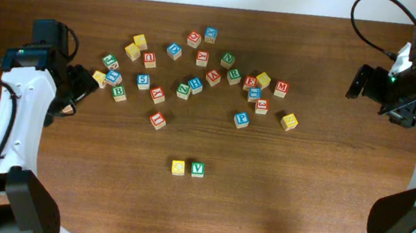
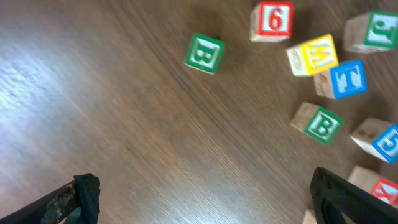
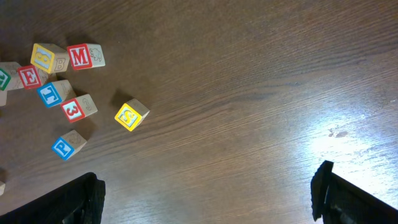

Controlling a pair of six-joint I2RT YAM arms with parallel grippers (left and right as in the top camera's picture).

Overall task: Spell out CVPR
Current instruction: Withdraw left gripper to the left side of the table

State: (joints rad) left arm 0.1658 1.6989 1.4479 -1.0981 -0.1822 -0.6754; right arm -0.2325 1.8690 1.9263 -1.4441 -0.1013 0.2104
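The yellow C [image 1: 178, 166] and green V [image 1: 198, 168] sit just beside each other, midway along the desk [image 1: 301, 201] and toward its front edge, apart from the scattered blocks [image 1: 197, 75] nearer the back edge. The blue P [image 1: 241, 119] lies on the front fringe of that scatter. The left gripper [image 1: 87, 84] hovers released and empty at the scatter's left end, while the right gripper [image 1: 360, 82] hangs released and empty toward the back right corner.
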